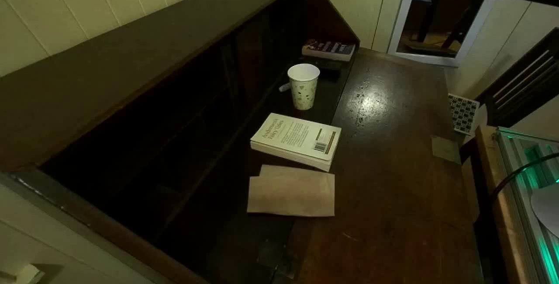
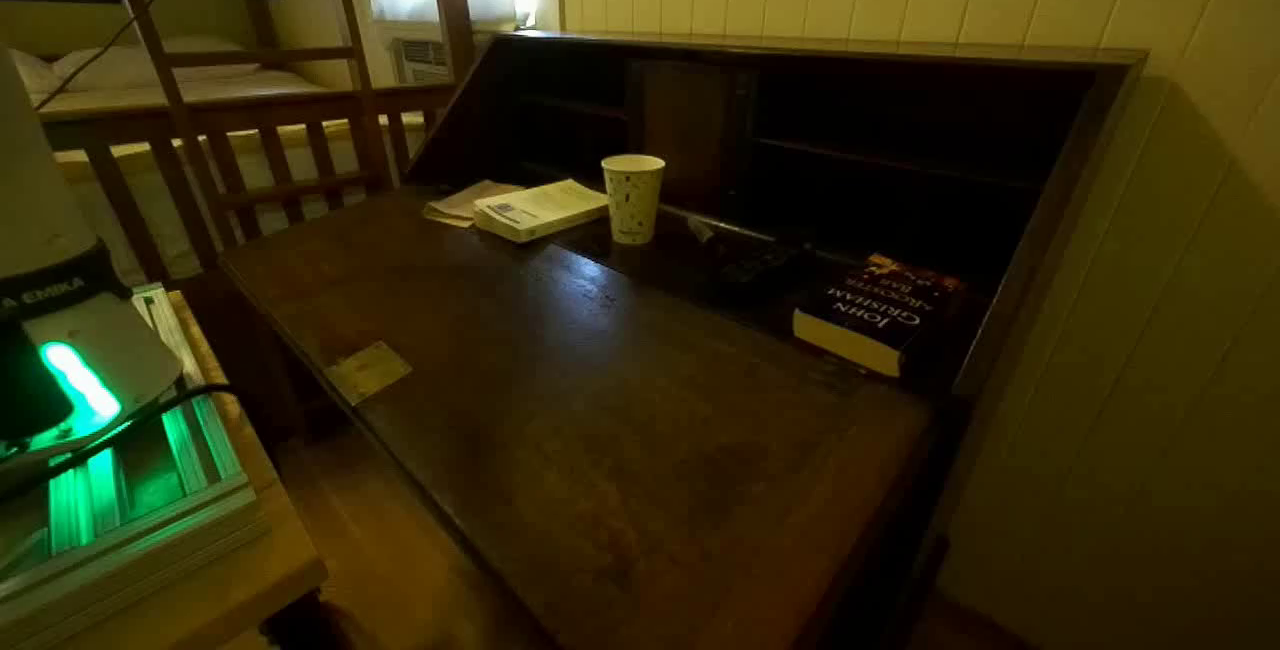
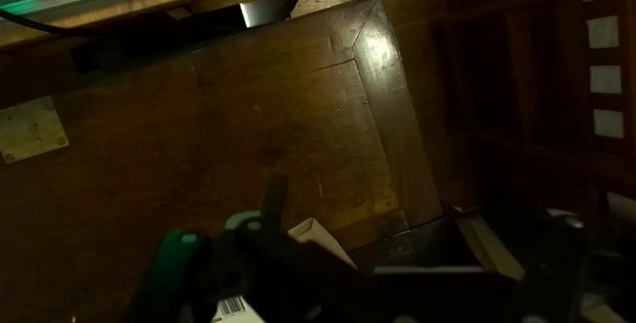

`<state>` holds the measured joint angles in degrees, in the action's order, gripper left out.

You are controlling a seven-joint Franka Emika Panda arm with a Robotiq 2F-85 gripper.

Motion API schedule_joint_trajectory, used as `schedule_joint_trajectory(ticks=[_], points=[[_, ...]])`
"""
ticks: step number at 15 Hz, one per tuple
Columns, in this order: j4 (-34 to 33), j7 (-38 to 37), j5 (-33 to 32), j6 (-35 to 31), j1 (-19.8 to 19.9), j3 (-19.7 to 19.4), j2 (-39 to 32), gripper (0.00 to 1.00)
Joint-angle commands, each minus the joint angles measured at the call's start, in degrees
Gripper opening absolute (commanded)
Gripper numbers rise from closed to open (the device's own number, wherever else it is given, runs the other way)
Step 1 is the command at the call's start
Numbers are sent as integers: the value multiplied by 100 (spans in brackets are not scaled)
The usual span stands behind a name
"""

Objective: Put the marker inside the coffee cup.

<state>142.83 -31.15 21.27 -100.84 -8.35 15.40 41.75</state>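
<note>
Wrist view's got my gripper (image 3: 417, 226) spread pretty wide, holding nothing; both exterior views show the coffee cup (image 1: 304, 91) upright near a white book (image 1: 295, 137).

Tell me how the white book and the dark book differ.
The white book has mostly small print and a barcode on its pale cover; the dark book has John Grisham in large, light letters. The white book lies between the cup and the brown paper; the dark book lies on the cup's other side. Both lie flat and closed on the desk.
</note>
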Motion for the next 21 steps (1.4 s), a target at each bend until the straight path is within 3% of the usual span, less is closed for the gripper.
schedule_joint_trajectory(ticks=[1, 7, 14, 21], points=[[-14, 41, 38, 31, 84, 59, 11, 100], [-14, 41, 38, 31, 84, 59, 11, 100], [17, -31, -425, -193, 786, -227, 88, 100], [113, 1212, -811, -534, 782, -705, 121, 100]])
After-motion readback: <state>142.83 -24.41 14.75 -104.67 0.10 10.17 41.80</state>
